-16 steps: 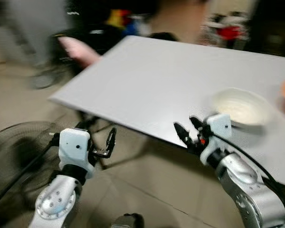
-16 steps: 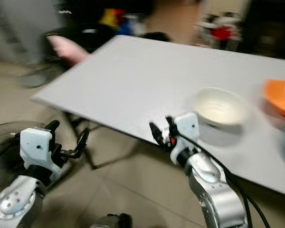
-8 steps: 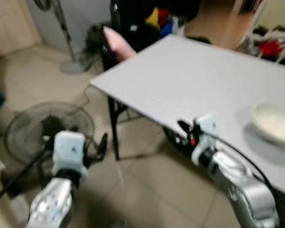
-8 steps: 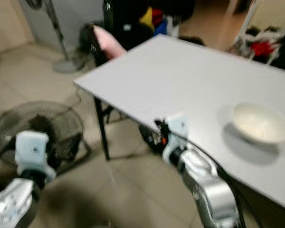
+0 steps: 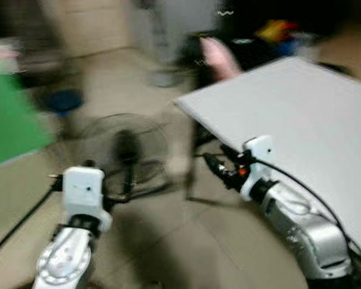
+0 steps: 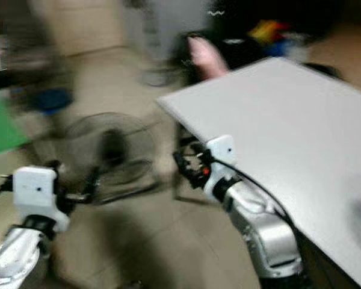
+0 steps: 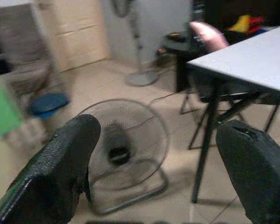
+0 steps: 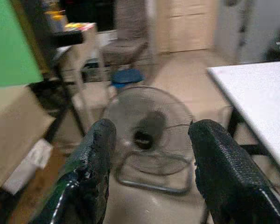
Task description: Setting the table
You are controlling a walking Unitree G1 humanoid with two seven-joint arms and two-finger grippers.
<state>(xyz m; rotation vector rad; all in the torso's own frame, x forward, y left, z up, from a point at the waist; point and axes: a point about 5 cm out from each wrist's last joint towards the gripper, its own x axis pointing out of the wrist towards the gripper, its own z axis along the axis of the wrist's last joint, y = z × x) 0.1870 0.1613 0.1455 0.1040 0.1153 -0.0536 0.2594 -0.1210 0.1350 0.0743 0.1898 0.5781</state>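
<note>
Nearest the camera, the left tool [image 7: 154, 163] was held high over the tiled floor [image 5: 168, 241], its fingers spread wide and holding nothing. The right tool [image 8: 151, 158] was raised beside the near edge of the white desk [image 5: 301, 120], its fingers likewise parted and empty. Beyond them a floor fan [image 7: 123, 149] lay on the tiles, left of the desk's corner. Farther back stood a blue stool [image 7: 47, 103].

Both eye views are smeared by motion. The white desk [image 5: 301, 114] runs off the right edge of the frame, its far end cut away. A green shape [image 5: 9, 120] at the left edge is cropped and too blurred to name. The pink object [image 5: 219, 55] beyond the desk corner cannot be identified.
</note>
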